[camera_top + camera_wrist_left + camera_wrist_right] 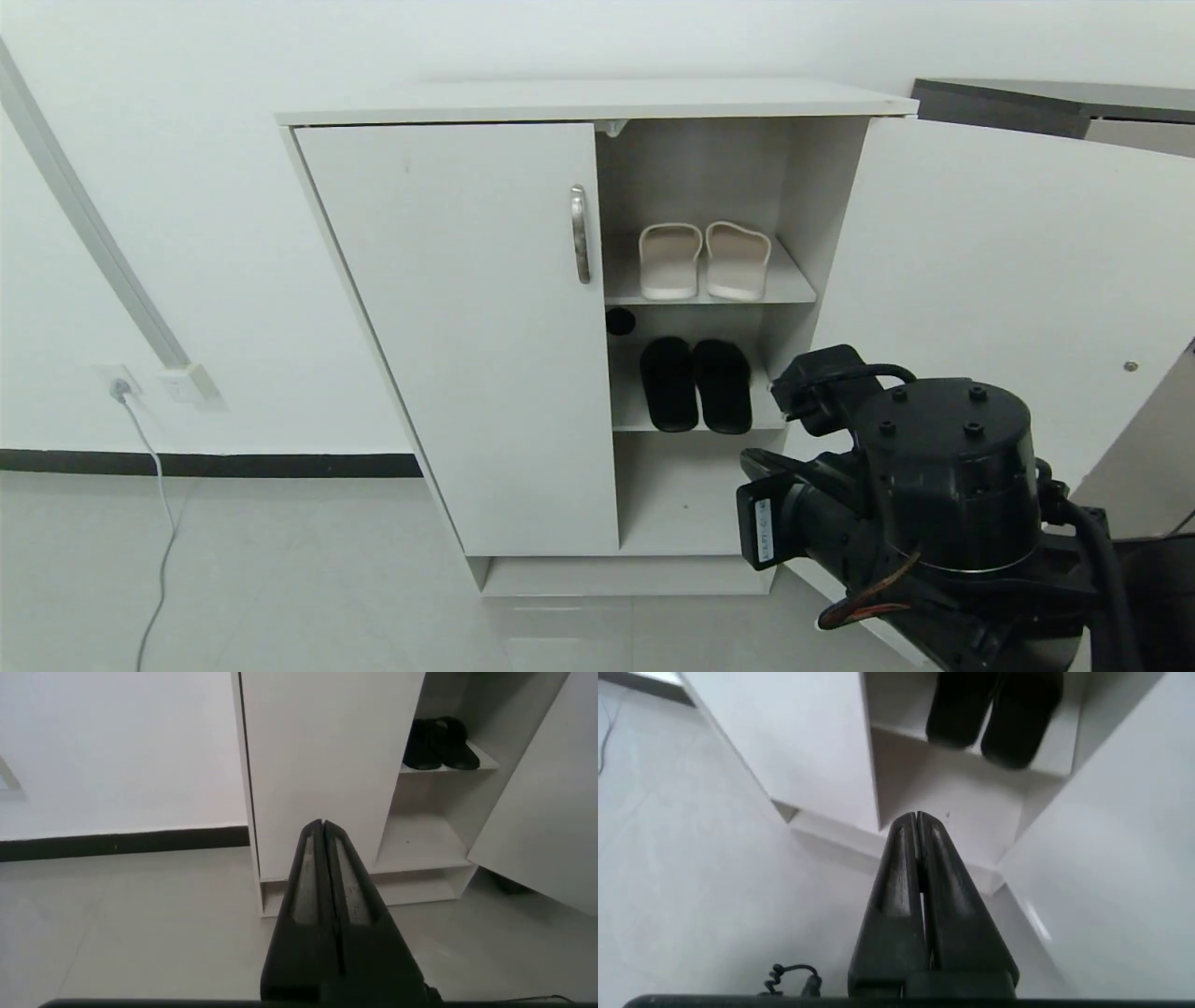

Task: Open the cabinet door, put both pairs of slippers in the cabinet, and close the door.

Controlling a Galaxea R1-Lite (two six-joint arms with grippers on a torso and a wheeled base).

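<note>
The open door (1008, 280) is standing wide on the right of the cabinet (597, 98); I am judging that closing it is the step in hand. I am planning to set the right gripper (918, 819), pressed together and empty, against the panel's outer face near its free edge and push slowly. The left gripper (322, 826), also pressed together, is hanging low before the cabinet. Inside, white slippers (705, 259) are sitting on the upper shelf, black slippers (695, 385) below.
</note>
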